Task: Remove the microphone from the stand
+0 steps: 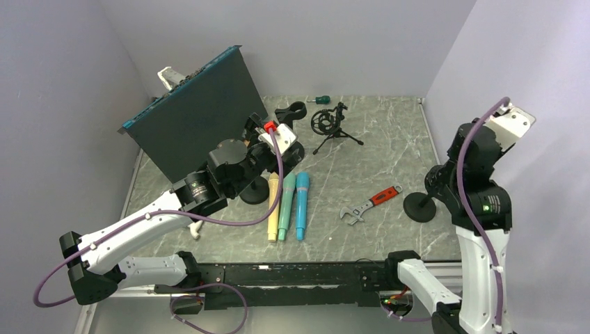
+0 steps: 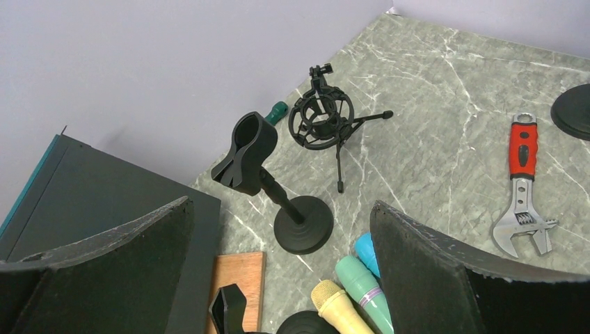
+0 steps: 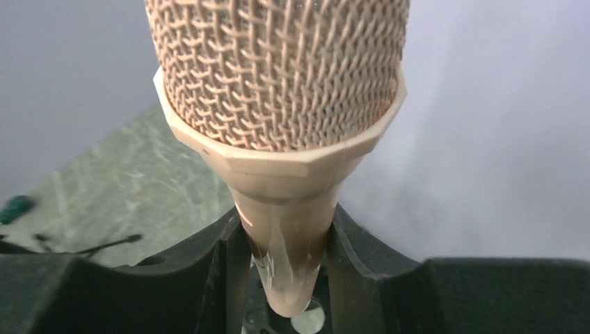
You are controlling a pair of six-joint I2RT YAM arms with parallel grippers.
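A yellow microphone (image 1: 273, 209), a green microphone (image 1: 286, 205) and a blue microphone (image 1: 302, 205) lie side by side on the marbled surface (image 1: 389, 153), with a red-handled adjustable wrench (image 1: 372, 204) to their right. The left arm (image 1: 139, 233) extends beside a dark panel (image 1: 195, 129) leaning at rear left; the right arm (image 1: 480, 202) bends over a round black stand base (image 1: 419, 207). At the back are a shock mount on a tripod (image 1: 328, 125), a black microphone clip (image 1: 291, 111) and a green-handled screwdriver (image 1: 320, 99).
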